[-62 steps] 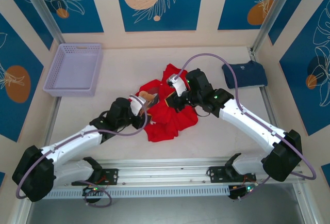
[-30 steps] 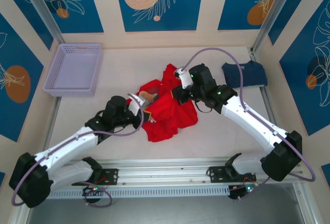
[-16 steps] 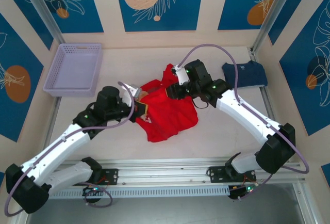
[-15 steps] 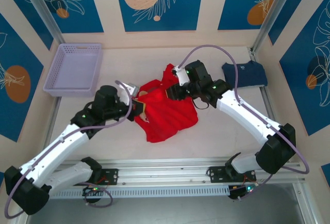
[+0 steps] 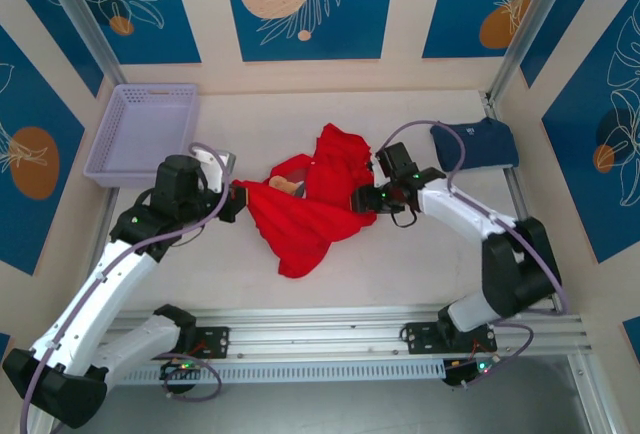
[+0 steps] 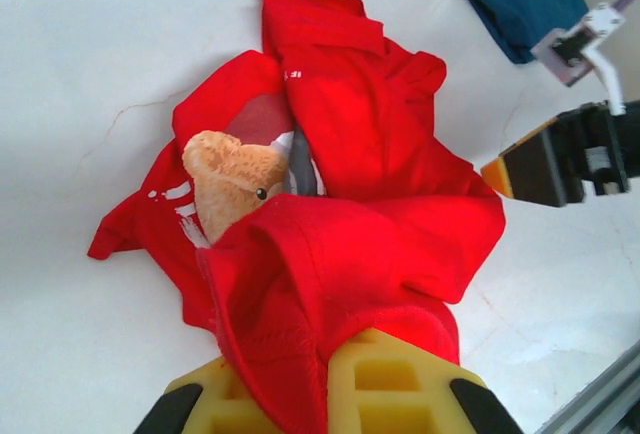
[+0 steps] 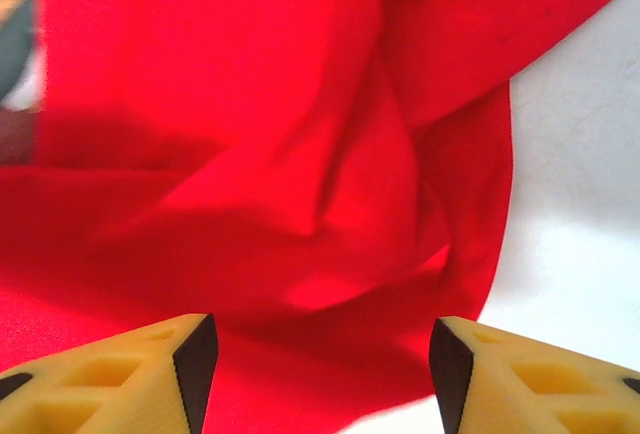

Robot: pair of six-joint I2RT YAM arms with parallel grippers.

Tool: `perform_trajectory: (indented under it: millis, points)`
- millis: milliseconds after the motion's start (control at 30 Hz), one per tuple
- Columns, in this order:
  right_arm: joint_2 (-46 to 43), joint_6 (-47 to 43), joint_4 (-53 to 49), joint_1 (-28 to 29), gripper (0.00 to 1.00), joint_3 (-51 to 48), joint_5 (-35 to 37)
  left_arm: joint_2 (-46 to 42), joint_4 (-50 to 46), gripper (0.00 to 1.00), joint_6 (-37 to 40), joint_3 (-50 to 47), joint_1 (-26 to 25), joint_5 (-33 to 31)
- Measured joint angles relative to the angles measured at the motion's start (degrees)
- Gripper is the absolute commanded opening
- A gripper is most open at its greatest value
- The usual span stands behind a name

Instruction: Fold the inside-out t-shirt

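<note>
- The left fingers (image 6: 390, 392) have now clamped together on a bunch of the inside-out t-shirt (image 5: 310, 209), gripping it at its left end
- The left arm has swung away to the left, toward the lavender basket (image 5: 145, 134), and has dragged that end of the red cloth out with it
- The right fingers (image 7: 130, 374), pinched on the cloth a second ago, now stand apart; red fabric lies beneath them and nothing is held
- The right arm has dropped low beside the shirt's right edge, just short of the navy t-shirt (image 5: 475, 144)
- The shirt lies mid-table (image 5: 420, 264), pulled longer from left to right than before but still heaped and creased, with a tan printed figure (image 6: 235, 179) peeking out of an opening
- Judged from this, the garment is only being spread; no fold has been made, and it is not yet flat
- With one end released, the right side probably needs a fresh hold on a hem or sleeve before the cloth can be stretched smooth
- A risk: pulling on with the left alone may just slide the whole heap
</note>
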Motion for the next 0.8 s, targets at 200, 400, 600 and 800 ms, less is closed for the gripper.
perform_trajectory:
  millis: [200, 400, 600, 800]
  points:
    - [11.37, 1.49, 4.17, -1.99, 0.22, 2.95, -2.38, -0.02, -0.20, 0.00, 0.07, 0.00, 0.24, -0.31]
    - [9.49, 2.97, 6.95, -3.78, 0.00, 2.99, -3.85, 0.66, -1.75, 0.00, 0.04, 3.02, 1.77, -3.15]
    - [-12.11, 4.92, 10.56, -10.23, 0.00, 2.73, -1.66, 6.84, -3.26, 0.00, 0.02, 17.42, 8.04, -5.46]
    - [-25.70, 6.40, 12.90, -11.96, 0.00, 9.14, -0.39, 15.50, -3.43, 0.00, -0.15, 36.11, 13.44, -5.49]
